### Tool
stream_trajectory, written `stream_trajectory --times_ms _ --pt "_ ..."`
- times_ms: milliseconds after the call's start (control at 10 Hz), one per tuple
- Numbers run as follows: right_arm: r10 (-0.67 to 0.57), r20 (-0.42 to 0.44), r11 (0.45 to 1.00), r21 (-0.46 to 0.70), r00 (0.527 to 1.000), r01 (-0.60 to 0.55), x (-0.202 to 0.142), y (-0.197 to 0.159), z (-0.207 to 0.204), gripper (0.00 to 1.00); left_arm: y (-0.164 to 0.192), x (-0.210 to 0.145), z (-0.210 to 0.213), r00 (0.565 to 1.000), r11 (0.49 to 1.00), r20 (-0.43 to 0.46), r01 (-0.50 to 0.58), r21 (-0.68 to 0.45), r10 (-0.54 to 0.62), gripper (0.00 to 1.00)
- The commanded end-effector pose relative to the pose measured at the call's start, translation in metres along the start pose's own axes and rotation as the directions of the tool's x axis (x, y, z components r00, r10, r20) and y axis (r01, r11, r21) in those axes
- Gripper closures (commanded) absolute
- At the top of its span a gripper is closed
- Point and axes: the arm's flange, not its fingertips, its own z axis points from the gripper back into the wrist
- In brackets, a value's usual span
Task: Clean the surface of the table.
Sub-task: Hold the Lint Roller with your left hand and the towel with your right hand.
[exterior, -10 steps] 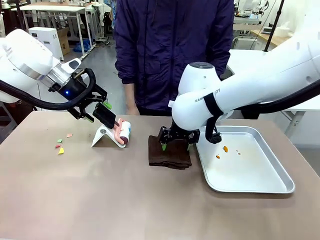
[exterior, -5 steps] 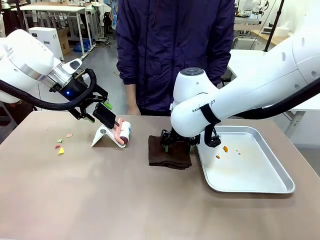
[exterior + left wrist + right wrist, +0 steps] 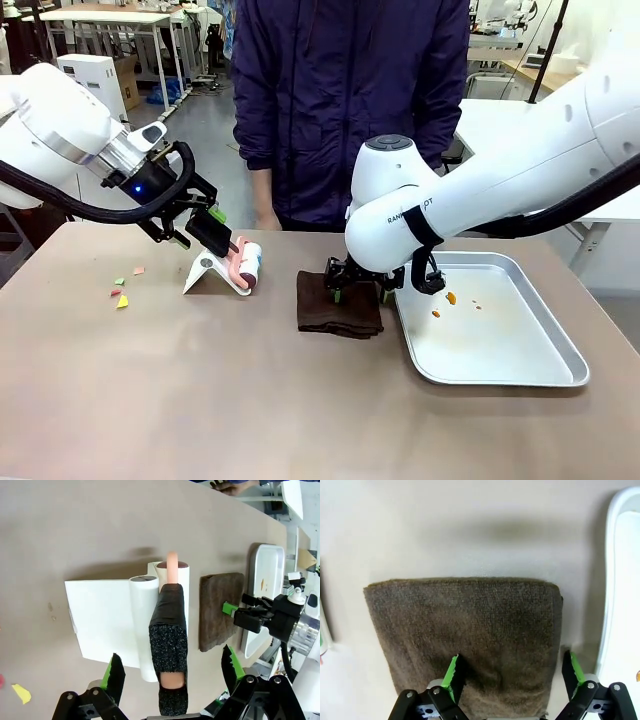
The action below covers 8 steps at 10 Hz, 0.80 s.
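The wide matte taupe-brown surface (image 3: 250, 400) spans the foreground. At its middle the right hand (image 3: 358, 292), fingers apart, sits low over the far end of a folded dark brown cloth (image 3: 338, 312). A shiny silver metal tray (image 3: 500, 340) lies at the cloth's 3 o'clock. At 9 o'clock the left hand (image 3: 205, 225), fingers apart, flanks a black-wrapped lint roller handle (image 3: 169, 625).
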Motion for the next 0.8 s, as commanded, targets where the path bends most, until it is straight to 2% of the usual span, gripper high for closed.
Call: stream_trajectory --times_ms 0,100,200,300,400,500,600,700 --pt "-0.04 0.01 0.999 0.01 0.999 0.04 0.0011 0.0018 -0.0007 0.0 -0.006 0.0025 0.0004 1.0 1.0 -0.003 -0.013 0.027 0.013 0.0" --pt "-0.048 0.01 0.999 0.017 0.999 0.048 0.0011 0.002 -0.0007 0.0 -0.0067 0.0019 0.0008 1.0 1.0 0.002 -0.006 0.027 0.006 0.0" --pt "-0.047 -0.001 0.999 0.021 0.999 0.047 -0.0002 0.0019 -0.0002 0.6 -0.007 0.0016 0.001 1.0 1.0 0.013 -0.001 0.02 0.001 0.13" --pt "-0.051 -0.009 0.998 0.026 0.999 0.051 -0.0006 0.0019 -0.0004 0.6 -0.0074 0.0015 0.0006 1.0 1.0 0.018 0.0 0.017 0.0 0.58" --pt "-0.052 -0.01 0.998 0.032 0.999 0.052 -0.0008 0.0013 0.0006 1.0 -0.0082 0.0011 0.0006 0.999 1.0 0.034 0.008 0.006 -0.008 0.72" --pt "-0.053 -0.008 0.998 0.037 0.999 0.054 -0.0011 0.0018 0.0015 0.64 -0.0084 0.0012 0.0016 0.999 1.0 0.047 0.014 -0.016 -0.013 0.65" --pt "-0.053 -0.008 0.998 0.042 0.999 0.053 -0.0015 0.0019 0.002 1.0 -0.0092 0.0011 0.0018 0.998 1.0 0.054 0.015 -0.024 -0.014 1.0" --pt "-0.056 -0.014 0.997 0.048 0.998 0.056 -0.001 0.0025 0.0004 1.0 -0.0092 0.0012 0.0016 0.998 1.0 0.054 0.015 -0.022 -0.014 1.0"
